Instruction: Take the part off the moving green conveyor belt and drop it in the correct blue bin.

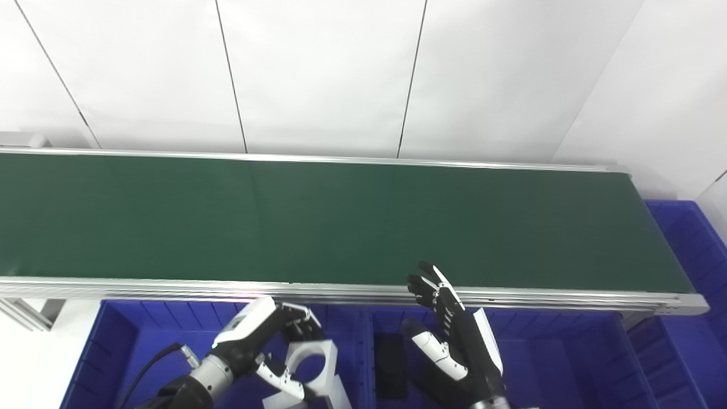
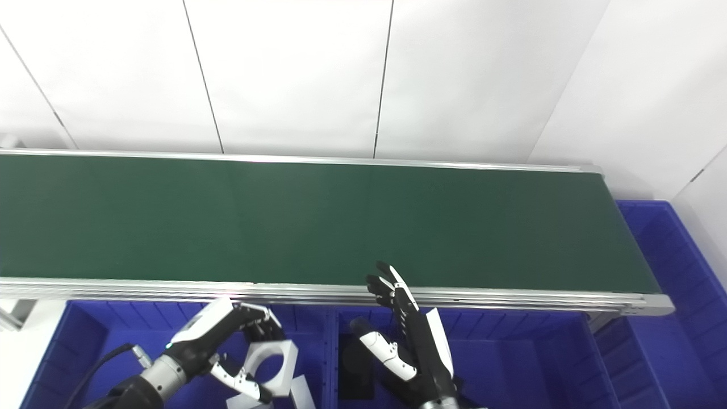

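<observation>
lower left: left hand (image 1: 267, 341) grips white ring part (image 1: 309, 363) over blue bin (image 1: 113, 341); right hand (image 1: 448, 335) spread, empty. early release risks bouncing off parts below.

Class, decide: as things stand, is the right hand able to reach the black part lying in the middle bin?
Probably yes. The right hand is open above the middle bin, with the black part just beside it and nothing between.
</observation>
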`<state>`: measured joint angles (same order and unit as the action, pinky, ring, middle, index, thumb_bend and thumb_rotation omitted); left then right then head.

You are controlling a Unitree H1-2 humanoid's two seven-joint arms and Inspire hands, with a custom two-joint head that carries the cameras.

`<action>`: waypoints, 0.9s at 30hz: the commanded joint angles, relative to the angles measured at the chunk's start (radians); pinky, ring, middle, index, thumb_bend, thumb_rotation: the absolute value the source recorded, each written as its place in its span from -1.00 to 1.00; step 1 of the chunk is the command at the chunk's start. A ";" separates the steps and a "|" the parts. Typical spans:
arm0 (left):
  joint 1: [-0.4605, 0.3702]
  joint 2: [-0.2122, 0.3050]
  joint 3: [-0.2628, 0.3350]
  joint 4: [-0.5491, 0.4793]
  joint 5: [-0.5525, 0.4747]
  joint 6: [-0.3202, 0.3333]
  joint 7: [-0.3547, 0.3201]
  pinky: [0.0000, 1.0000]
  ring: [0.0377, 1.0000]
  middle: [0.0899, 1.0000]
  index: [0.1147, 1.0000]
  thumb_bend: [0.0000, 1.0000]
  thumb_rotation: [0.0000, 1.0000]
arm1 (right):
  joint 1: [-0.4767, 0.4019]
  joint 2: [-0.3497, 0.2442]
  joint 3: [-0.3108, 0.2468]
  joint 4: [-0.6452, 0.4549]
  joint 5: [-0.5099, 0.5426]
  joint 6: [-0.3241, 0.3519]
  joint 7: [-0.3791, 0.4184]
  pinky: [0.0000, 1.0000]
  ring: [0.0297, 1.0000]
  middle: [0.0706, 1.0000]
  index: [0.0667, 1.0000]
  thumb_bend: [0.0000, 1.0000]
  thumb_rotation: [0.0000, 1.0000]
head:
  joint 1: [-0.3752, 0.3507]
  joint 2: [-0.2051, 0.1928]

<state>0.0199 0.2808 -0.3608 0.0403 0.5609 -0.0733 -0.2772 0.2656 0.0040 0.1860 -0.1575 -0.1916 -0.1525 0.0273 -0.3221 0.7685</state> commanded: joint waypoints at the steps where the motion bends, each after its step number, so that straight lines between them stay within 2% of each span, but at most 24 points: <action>1: -0.024 0.005 -0.009 -0.040 0.031 0.028 -0.006 -0.09 -0.17 -0.03 -0.17 -0.01 -1.00 | 0.000 0.006 0.000 -0.048 -0.002 0.006 -0.003 0.69 0.68 0.66 0.85 0.37 0.36 | 0.003 0.005; 5: -0.026 0.003 -0.025 -0.042 0.079 0.072 -0.010 -0.11 -0.20 -0.07 -0.12 -0.01 -1.00 | 0.004 0.004 0.000 -0.061 -0.001 0.016 0.000 0.69 0.68 0.65 0.85 0.36 0.36 | 0.007 0.010; 7: -0.028 0.006 -0.036 -0.058 0.103 0.122 -0.039 -0.07 -0.17 -0.02 -0.14 -0.01 -1.00 | 0.005 0.004 0.000 -0.065 0.002 0.018 0.000 0.69 0.68 0.64 0.84 0.36 0.34 | 0.008 0.012; 9: -0.034 0.019 -0.060 -0.082 0.147 0.201 -0.106 -0.03 -0.16 0.01 -0.14 -0.01 -1.00 | 0.008 0.004 0.001 -0.069 0.001 0.016 0.000 0.69 0.67 0.64 0.84 0.36 0.34 | 0.007 0.015; 10: -0.039 0.026 -0.073 -0.093 0.169 0.239 -0.144 0.08 0.14 0.29 -0.14 0.00 -0.94 | 0.009 0.004 0.001 -0.071 0.001 0.018 0.001 0.68 0.67 0.64 0.84 0.36 0.34 | 0.007 0.016; 11: -0.045 0.036 -0.089 -0.104 0.193 0.270 -0.181 0.27 0.45 0.52 0.36 0.24 -0.84 | 0.010 0.004 0.002 -0.073 0.001 0.019 0.001 0.67 0.67 0.64 0.84 0.37 0.35 | 0.006 0.016; 12: -0.052 0.049 -0.107 -0.114 0.216 0.290 -0.214 0.29 0.48 0.54 0.40 0.27 -0.82 | 0.011 0.004 0.003 -0.076 0.000 0.021 0.002 0.67 0.67 0.64 0.84 0.37 0.35 | 0.005 0.017; 14: -0.063 0.069 -0.130 -0.132 0.241 0.313 -0.265 0.52 0.72 0.74 0.67 0.49 -0.43 | 0.013 0.006 0.004 -0.082 -0.003 0.027 0.002 0.67 0.67 0.64 0.84 0.37 0.36 | 0.003 0.019; 15: -0.065 0.076 -0.123 -0.146 0.205 0.319 -0.296 0.57 0.76 0.77 0.72 0.53 -0.35 | 0.015 0.006 0.005 -0.084 -0.002 0.027 0.002 0.67 0.67 0.64 0.84 0.38 0.36 | 0.000 0.020; 16: -0.066 0.081 -0.116 -0.156 0.176 0.323 -0.317 0.70 0.88 0.91 0.86 0.72 -0.13 | 0.016 0.006 0.005 -0.086 -0.001 0.027 0.002 0.67 0.67 0.64 0.84 0.38 0.35 | 0.000 0.020; 18: -0.056 0.078 -0.066 -0.181 0.047 0.341 -0.361 0.80 0.96 0.98 0.96 0.90 0.01 | 0.020 0.007 0.006 -0.093 0.001 0.032 0.003 0.67 0.67 0.65 0.84 0.39 0.34 | -0.004 0.021; 20: -0.027 0.063 0.001 -0.194 -0.114 0.310 -0.366 0.81 1.00 1.00 1.00 0.99 0.07 | 0.028 0.003 0.009 -0.107 0.000 0.043 0.008 0.67 0.69 0.68 0.86 0.40 0.35 | -0.011 0.019; 23: 0.015 0.028 0.074 -0.179 -0.293 0.198 -0.326 0.76 0.99 1.00 1.00 1.00 0.06 | 0.036 -0.003 0.011 -0.119 0.001 0.055 0.014 0.69 0.71 0.70 0.87 0.42 0.35 | -0.016 0.017; 25: 0.037 -0.009 0.117 -0.140 -0.401 0.093 -0.294 0.75 0.98 1.00 0.99 1.00 0.04 | 0.040 -0.006 0.012 -0.127 -0.005 0.063 0.015 0.70 0.71 0.72 0.87 0.42 0.36 | -0.019 0.014; 27: 0.052 -0.044 0.149 -0.094 -0.484 -0.019 -0.259 0.79 0.89 0.92 0.93 1.00 0.07 | 0.043 -0.009 0.013 -0.135 -0.013 0.071 0.017 0.70 0.72 0.72 0.88 0.42 0.37 | -0.023 0.013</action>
<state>0.0784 0.2580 -0.2327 -0.0595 0.1497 0.0090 -0.5711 0.3126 -0.0059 0.1946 -0.2508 -0.1946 -0.0863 0.0403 -0.3451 0.7808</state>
